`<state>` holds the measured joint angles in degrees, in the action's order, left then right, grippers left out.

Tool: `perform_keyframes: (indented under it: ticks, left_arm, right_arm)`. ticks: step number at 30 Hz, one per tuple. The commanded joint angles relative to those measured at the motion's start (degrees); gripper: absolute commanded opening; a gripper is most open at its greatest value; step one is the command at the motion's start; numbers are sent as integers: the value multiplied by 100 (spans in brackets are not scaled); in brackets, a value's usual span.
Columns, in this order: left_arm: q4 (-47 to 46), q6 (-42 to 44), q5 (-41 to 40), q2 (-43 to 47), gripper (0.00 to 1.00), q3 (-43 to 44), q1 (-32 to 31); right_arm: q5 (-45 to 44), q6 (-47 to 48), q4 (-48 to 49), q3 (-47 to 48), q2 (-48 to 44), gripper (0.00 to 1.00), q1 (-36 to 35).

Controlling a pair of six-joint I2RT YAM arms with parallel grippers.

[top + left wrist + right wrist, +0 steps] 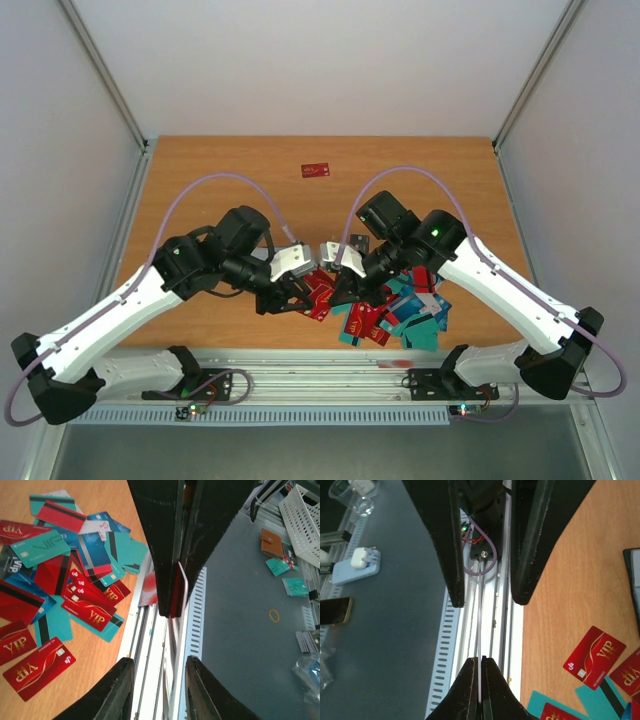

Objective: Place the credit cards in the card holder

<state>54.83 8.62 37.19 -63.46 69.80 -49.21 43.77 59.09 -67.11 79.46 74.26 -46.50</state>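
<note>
My right gripper is shut on a thin credit card, seen edge-on over the table's front rail. In the left wrist view the same card shows as a red edge sticking out of the right gripper's black fingers. My left gripper is open, with the card's edge running between its fingers. Both grippers meet near the front middle of the table, the left beside the right. A pile of red and teal credit cards lies to the right. A dark flat thing at the frame edge may be the card holder; I cannot tell.
One red card lies alone at the far middle. The metal front rail runs below the grippers. Off the table are a white basket, a brown wallet, an earbud case and a phone.
</note>
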Motion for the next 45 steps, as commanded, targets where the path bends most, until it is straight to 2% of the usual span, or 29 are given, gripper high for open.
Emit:
perform_keyframes:
  ticks: [1,9,12,14,18,19,23,27,32,37,42,45]
  left_arm:
    - [-723,-18,84,270,30,-187,-1]
    - [-932,-248,25,451,21,-361,-3]
    - [-902,-323,0,457,11,-394,-1]
    - [-835,-314,-13,466,2,-396,-2]
    - [-826,-469,-127,573,0,-460,-1]
    - [-884,-513,-197,632,0,-502,-1]
    - [-1036,-981,-709,817,0,-646,31]
    - [-935,-1285,-931,785,0,-741,417]
    - [-1320,-1534,-681,879,0,-1200,1427]
    - [-2220,-2053,42,550,0,-1856,2804]
    - [-3530,-2846,-150,55,0,-2438,3535]
    - [-4069,-3286,-168,-343,0,-2646,3787]
  right_arm:
    - [395,151,-173,223,100,1,18]
    - [452,170,-226,386,213,1,18]
    - [432,246,-315,450,251,1,18]
    - [431,284,-373,472,274,1,18]
    - [421,351,-516,567,330,2,18]
    - [384,350,-534,573,334,5,18]
    - [172,61,-332,420,282,44,90]
    - [-13,-720,182,179,171,56,325]
    - [-307,-1772,773,-58,249,60,489]
    - [-526,-3325,2125,-491,477,61,580]
    - [-951,-4959,3315,-717,1099,61,588]
    - [-775,-5754,4236,-856,1452,61,585]
